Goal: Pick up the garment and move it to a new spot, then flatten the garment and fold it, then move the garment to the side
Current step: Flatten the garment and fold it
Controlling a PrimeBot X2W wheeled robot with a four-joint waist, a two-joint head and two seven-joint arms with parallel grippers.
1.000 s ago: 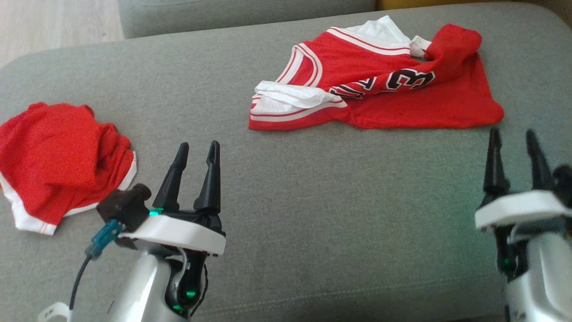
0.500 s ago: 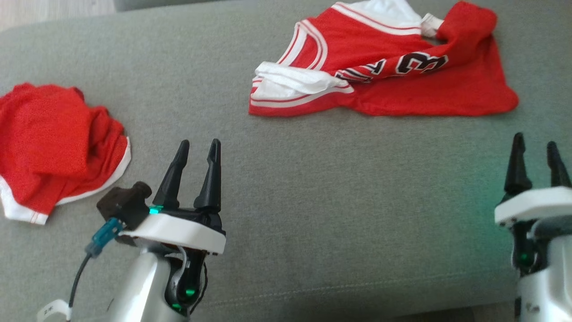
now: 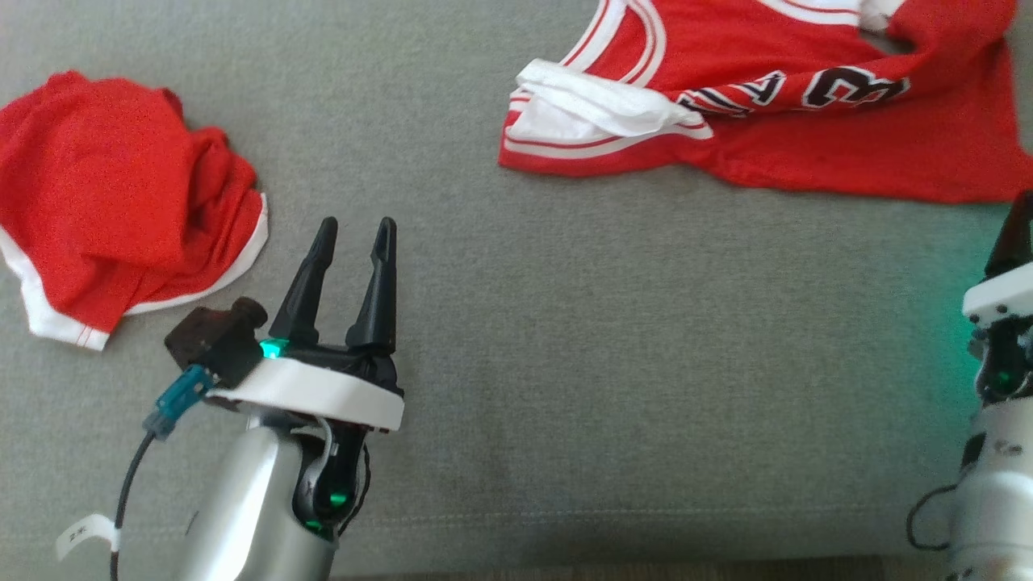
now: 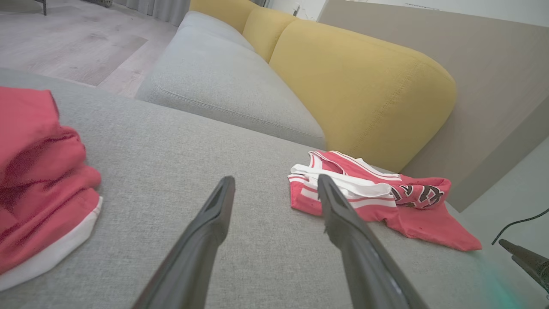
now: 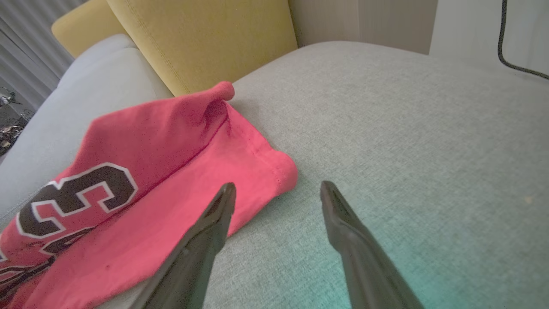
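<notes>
Left gripper (image 3: pixel 357 227) is nearest, low on the left. Its fingers are spread wide with nothing between them, poised over the grey cushion (image 3: pixel 581 339). Right gripper (image 5: pixel 278 186) sits at the far right edge of the head view, its jaws apart too and empty.

Just up and left of the left gripper lies a red bundle (image 3: pixel 105 194), crumpled, with white trim along its lower edge. It's near those fingertips but apart from them.

Across the cushion, upper right, there's the jersey (image 3: pixel 807 153). It's red, lying rumpled and partly folded over itself, with white striped trim bunched at its left end and dark numerals showing. Its lower right hem corner lies just beside the right gripper's left fingertip. Whether they touch, can't tell.

Behind the jersey rises a yellow backrest (image 4: pixel 364 86), and a second grey seat (image 4: pixel 223 90) runs off beyond.
</notes>
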